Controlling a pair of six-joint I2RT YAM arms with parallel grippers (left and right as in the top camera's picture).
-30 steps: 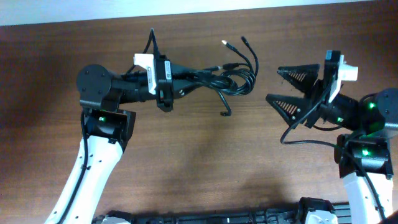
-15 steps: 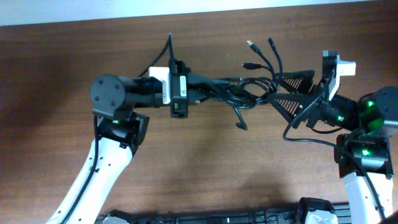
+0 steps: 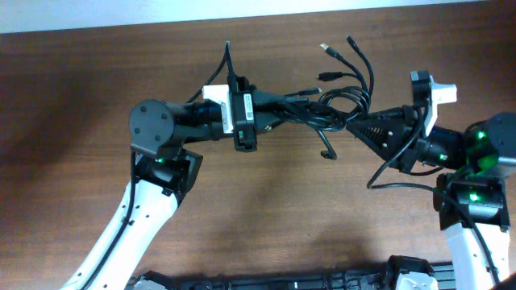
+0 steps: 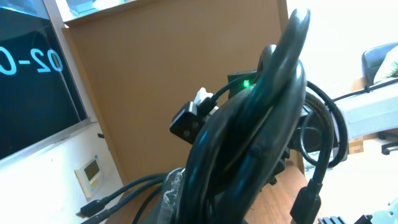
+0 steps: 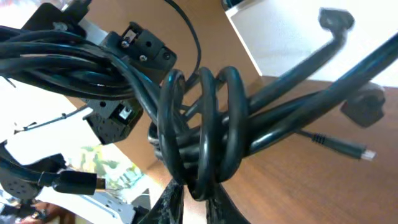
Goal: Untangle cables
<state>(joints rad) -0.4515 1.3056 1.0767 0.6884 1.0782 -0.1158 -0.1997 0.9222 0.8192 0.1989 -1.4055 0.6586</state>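
Observation:
The cables (image 3: 326, 109) hang as one black tangled bundle above the wooden table (image 3: 72, 97), stretched between both arms. My left gripper (image 3: 278, 111) is shut on the bundle's left end, and in the left wrist view the cables (image 4: 261, 124) fill the picture and hide most of its fingers. My right gripper (image 3: 356, 125) is shut on the bundle's right side. There a few loops (image 5: 202, 130) sit pinched between its fingertips (image 5: 196, 202). Loose plug ends (image 3: 326, 48) fan out toward the far edge, and one short end (image 3: 326, 151) dangles below.
The right arm's own black wire (image 3: 387, 176) loops beside its gripper. A dark rack (image 3: 282, 282) runs along the near edge of the table. The far table edge meets a pale wall (image 3: 258, 10).
My left arm has carried the bundle to the right, up to the right gripper. The right gripper, wide open before, has closed on the loops.

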